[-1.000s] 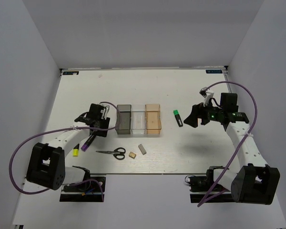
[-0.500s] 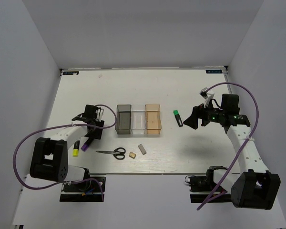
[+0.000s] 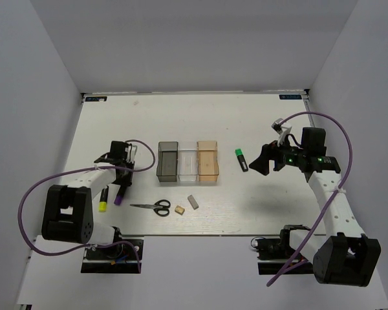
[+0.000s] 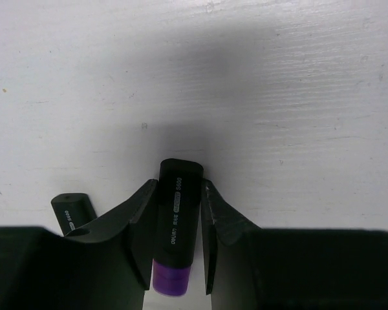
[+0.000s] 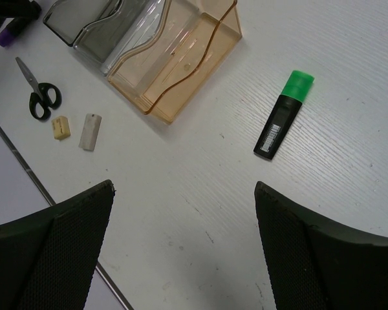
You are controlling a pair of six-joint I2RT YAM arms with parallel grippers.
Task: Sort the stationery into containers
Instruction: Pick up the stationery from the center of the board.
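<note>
1. Purple-capped hard plastic: the purple highlighter [image 4: 174,236] lies flat on the desk [image 3: 181,123] toward its left edge, nearer the front than the back. It is just beside the yellow highlighter [image 3: 102,205].
2. My left gripper [image 4: 179,188] pinches it across the black barrel, one finger against each long side, with the purple end toward my wrist.
3. I judge it light and stiff but slick. The flat flanks are the right place to hold, around mid-barrel so it should not swing.
4. My right gripper [image 5: 184,194] hangs spread wide, holding nothing, over the desk's right half. The green highlighter [image 5: 284,115] lies ahead, apart from the amber bin [image 5: 181,58].
</note>
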